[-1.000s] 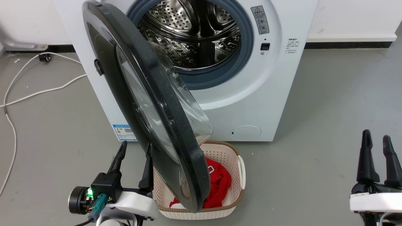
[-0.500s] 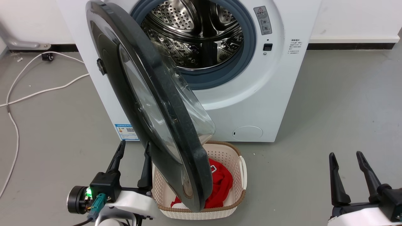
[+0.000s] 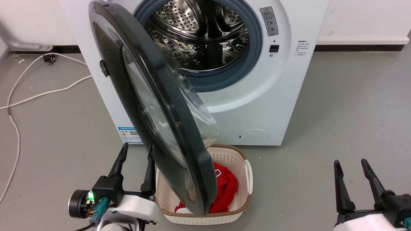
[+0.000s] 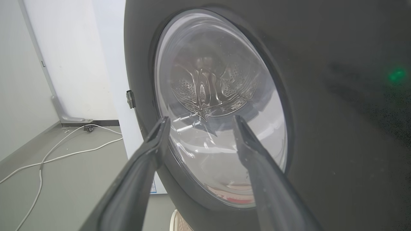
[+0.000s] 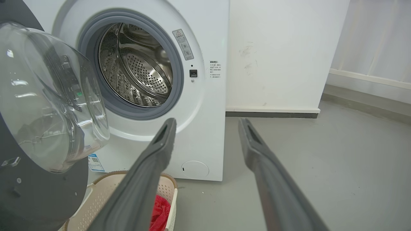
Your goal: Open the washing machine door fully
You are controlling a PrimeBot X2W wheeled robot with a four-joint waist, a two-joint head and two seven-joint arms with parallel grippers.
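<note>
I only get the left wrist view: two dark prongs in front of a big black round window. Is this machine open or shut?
Observer: Open. The washing machine door stands swung out partway, and behind it the steel drum is in plain sight with no clothes showing in it.
Visitor: What is the red smear low in the glass?
Observer: A red garment lying in a cream laundry basket on the floor, under the door's lower edge.
Visitor: Is there a second claw?
Observer: Yes. The right claw is open, off to the right above the floor, well apart from the door.
</note>
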